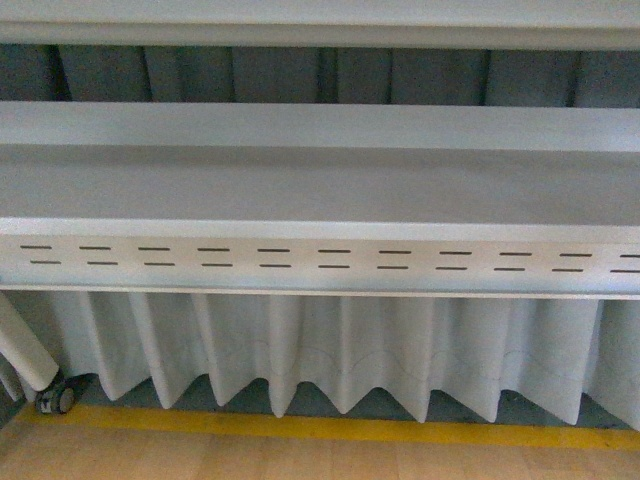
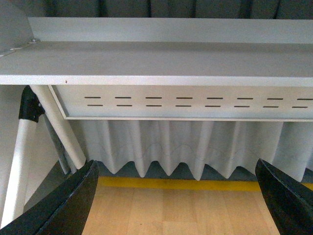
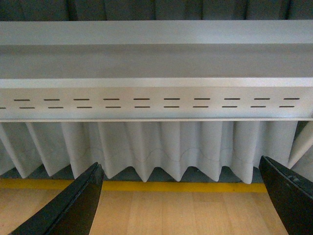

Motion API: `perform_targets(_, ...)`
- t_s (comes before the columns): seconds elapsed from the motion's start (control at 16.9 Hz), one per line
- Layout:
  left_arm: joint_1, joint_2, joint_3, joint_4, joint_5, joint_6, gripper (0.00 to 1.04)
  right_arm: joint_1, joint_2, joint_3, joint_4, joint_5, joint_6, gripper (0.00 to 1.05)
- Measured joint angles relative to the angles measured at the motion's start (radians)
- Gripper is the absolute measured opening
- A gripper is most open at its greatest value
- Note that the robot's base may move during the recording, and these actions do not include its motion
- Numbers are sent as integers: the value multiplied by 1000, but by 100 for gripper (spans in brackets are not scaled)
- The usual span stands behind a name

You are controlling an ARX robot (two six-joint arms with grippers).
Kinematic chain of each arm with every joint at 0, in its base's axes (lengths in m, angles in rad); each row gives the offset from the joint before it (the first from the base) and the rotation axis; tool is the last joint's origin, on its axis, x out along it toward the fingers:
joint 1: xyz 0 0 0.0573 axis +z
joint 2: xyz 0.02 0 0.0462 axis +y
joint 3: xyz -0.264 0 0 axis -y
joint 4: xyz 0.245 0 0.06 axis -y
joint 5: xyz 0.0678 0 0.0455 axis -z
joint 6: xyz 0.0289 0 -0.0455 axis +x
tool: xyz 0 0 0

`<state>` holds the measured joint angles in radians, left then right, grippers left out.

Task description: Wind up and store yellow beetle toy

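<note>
The left gripper (image 2: 176, 169) is spread wide, with nothing between its black fingers (image 2: 73, 200). The right gripper (image 3: 181, 166) gapes just as wide and empty. Both face a white tabletop (image 1: 300, 185) with a slotted front panel (image 1: 330, 258). Beneath hangs a pleated white curtain (image 1: 340, 350), above a yellow floor stripe (image 1: 330, 428). The yellow beetle toy shows in no view, so I cannot tell where it is.

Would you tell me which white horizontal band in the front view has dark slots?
The lowest band, directly above the pleated curtain; two rows of slots mark it, while the bands above are plain.
</note>
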<state>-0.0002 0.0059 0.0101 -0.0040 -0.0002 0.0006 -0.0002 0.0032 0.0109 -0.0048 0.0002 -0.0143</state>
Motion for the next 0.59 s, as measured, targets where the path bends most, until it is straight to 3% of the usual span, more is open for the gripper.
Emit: perform_targets(0.59, 0, 0, 0, 0, 0, 0, 98, 0, 0, 0, 0, 0, 0, 98)
